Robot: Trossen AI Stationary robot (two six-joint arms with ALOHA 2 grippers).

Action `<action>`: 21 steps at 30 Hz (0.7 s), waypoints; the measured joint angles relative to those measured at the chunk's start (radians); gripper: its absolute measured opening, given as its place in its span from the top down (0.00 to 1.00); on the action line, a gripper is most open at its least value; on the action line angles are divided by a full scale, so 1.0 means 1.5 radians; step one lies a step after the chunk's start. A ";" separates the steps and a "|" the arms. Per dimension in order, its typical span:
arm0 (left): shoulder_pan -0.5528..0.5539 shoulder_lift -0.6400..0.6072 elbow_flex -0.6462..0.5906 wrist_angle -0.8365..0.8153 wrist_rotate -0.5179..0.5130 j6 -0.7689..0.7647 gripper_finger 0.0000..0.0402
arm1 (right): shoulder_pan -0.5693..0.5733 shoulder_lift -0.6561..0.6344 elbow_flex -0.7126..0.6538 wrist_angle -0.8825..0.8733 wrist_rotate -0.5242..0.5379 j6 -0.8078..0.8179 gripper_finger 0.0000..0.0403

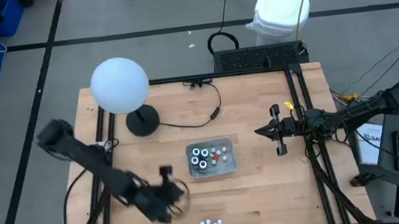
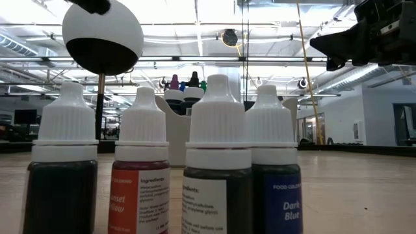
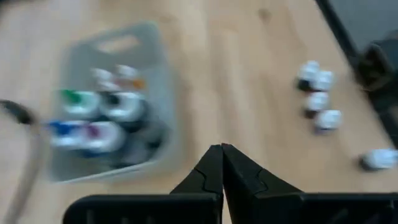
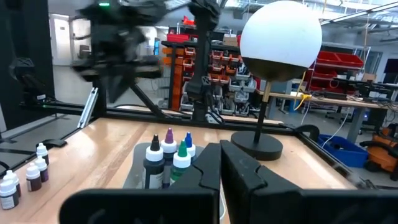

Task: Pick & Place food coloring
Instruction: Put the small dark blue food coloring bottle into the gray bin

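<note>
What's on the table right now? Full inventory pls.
tray: one, clear grey, table centre
food coloring in tray: several, white caps, coloured tips; exact count unclear
loose food coloring bottles: at least five, white-capped, near the table edge by the left arm
globe lamp: one, white on black base, left of tray
left claw: shut, empty, above the wood beside the tray
right claw: shut, empty, right of tray

Open wood between tray (image 1: 213, 169) and the loose food coloring bottles (image 1: 210, 222) at the near edge; a gripper fits through there. Globe lamp (image 1: 119, 85) blocks the far-left corner, and its cord (image 1: 194, 120) crosses the wood behind the tray. Left arm (image 1: 100, 168) lies over the near-left area. Right gripper (image 1: 276, 132), fingers together, sits at the right rail, well apart from the tray.
</note>
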 joint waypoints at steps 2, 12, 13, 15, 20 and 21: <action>-0.015 0.076 0.074 -0.036 0.039 -0.034 0.99 | 0.000 0.000 0.000 0.000 0.000 0.000 1.00; -0.058 0.339 0.373 -0.159 0.216 -0.059 0.83 | 0.000 0.000 -0.001 0.002 -0.001 -0.004 1.00; -0.060 0.354 0.391 -0.167 0.221 -0.058 0.80 | 0.000 0.000 -0.001 0.002 -0.001 -0.007 1.00; -0.061 0.372 0.415 -0.182 0.231 -0.064 0.74 | 0.000 0.000 -0.001 0.003 -0.001 -0.010 1.00; -0.058 0.377 0.424 -0.194 0.235 -0.113 0.56 | 0.000 0.000 -0.001 0.003 -0.001 -0.016 1.00; -0.057 0.378 0.420 -0.195 0.235 -0.121 0.53 | 0.000 0.000 -0.001 0.003 0.000 -0.019 1.00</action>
